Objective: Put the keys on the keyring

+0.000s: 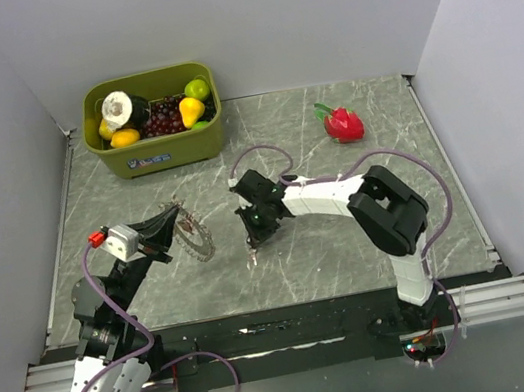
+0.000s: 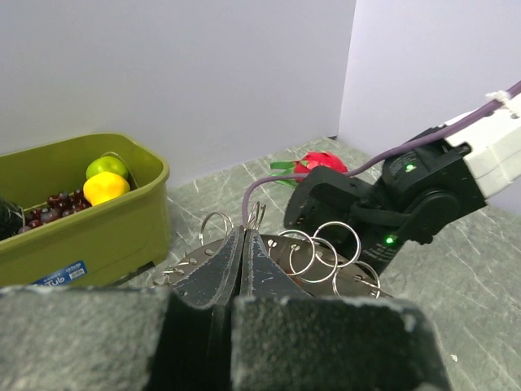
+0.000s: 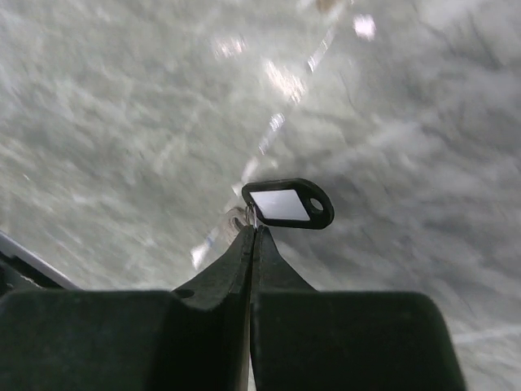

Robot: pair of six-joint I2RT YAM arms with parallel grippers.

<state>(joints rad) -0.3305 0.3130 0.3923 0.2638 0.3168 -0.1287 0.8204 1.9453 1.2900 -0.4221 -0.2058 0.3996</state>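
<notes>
My left gripper (image 1: 175,221) (image 2: 242,234) is shut on the edge of the keyring (image 1: 193,237), a dark metal disc carrying several silver split rings (image 2: 335,244). It holds the disc above the table's left middle. My right gripper (image 1: 251,243) (image 3: 254,230) points down over the table centre, just right of the disc. Its jaws are shut on the small ring of a pale silvery key (image 3: 216,238), which hangs with a black tag (image 3: 286,204) bearing a white label. The other keys are out of view.
A green bin (image 1: 158,153) of toy fruit stands at the back left, close behind the keyring. A red toy fruit (image 1: 341,124) lies at the back right. White walls close off the left, back and right sides of the marbled table.
</notes>
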